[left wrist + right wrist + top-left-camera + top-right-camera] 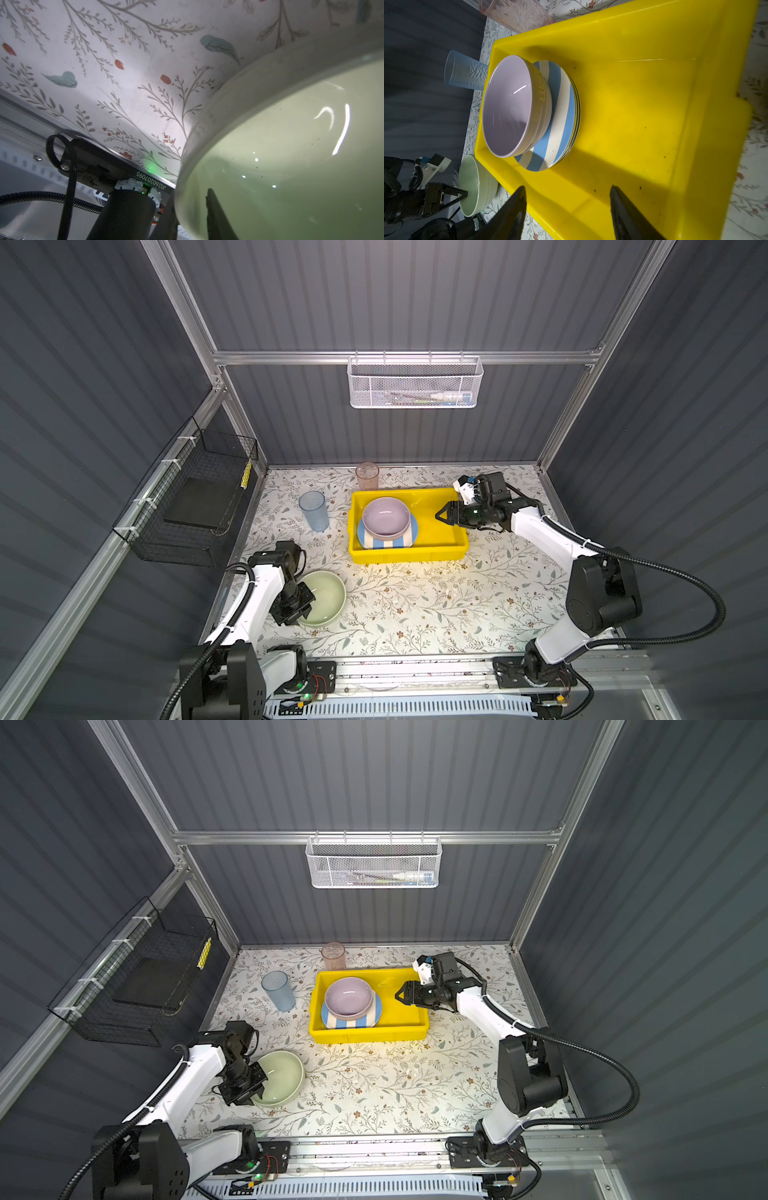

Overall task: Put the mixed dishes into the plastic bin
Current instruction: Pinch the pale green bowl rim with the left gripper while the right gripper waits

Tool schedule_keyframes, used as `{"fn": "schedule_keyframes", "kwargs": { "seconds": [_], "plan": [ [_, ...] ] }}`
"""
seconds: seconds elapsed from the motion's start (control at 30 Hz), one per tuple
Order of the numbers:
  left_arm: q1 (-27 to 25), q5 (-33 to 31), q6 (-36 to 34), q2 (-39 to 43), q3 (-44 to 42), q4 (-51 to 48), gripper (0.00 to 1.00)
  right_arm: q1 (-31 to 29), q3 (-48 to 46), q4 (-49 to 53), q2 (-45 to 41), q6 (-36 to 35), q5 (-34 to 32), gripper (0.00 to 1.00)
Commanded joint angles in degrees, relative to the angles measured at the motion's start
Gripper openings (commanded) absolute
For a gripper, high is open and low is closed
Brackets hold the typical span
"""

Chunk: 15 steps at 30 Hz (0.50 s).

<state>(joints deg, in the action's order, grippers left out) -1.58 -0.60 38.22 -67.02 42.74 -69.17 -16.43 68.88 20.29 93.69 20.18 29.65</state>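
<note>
Left pincer: left gripper [302, 611] sat on the rim of the pale green bowl [326, 599] at the bowl's 8 o'clock. One finger [216, 214] was inside the wall, the other outside. Clenched or just straddling, cannot tell.
Right pincer: right gripper [568, 187] was released and empty, hanging over the 3 o'clock end of the plastic bin [407, 558].
Task thing: pale green bowl was upright on the table [415, 605], at 7 o'clock from the bin and well apart from it.
In bin: lilac bowl [386, 512] sat on the striped plate [386, 542] in the 9 o'clock half. Thin rims showed under the plate, likely more plates.
Not in bin: blue tumbler [314, 510] stood at 9 o'clock of the bin, pink tumbler [367, 476] at 11 o'clock, just beside the back wall.
Risk, slip: one-sided pinch on a thick glossy wall, so the bowl could swing down or slide out on the lift.
Risk, skid: if the bite was shallow, the bowl would drag on the cloth instead of rising.
Risk, clip: a low carry could hit the bin's 6 o'clock wall and shove the bin.
Risk, stack: a set-down on the lilac bowl could chip it or sit tilted.
Risk, arms: the bare bin floor was under the right gripper, so a clash was likely if that arm did not clear.
</note>
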Motion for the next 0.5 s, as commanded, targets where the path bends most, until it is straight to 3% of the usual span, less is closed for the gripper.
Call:
{"fn": "schedule_keyframes", "kwargs": {
  "seconds": [0.0, 0.47],
  "plan": [
    [-1.62, -1.33, 0.69, -1.11, 1.62, 0.87, 0.24, 0.76, -1.09, -0.43, -1.45, -0.23, 0.93, 0.65],
    [-6.59, -4.06, 3.28, -3.40, 1.82, 2.41, 0.10, 1.75, -1.91, -0.26, -2.74, -0.21, 0.94, 0.65]
  ]
}}
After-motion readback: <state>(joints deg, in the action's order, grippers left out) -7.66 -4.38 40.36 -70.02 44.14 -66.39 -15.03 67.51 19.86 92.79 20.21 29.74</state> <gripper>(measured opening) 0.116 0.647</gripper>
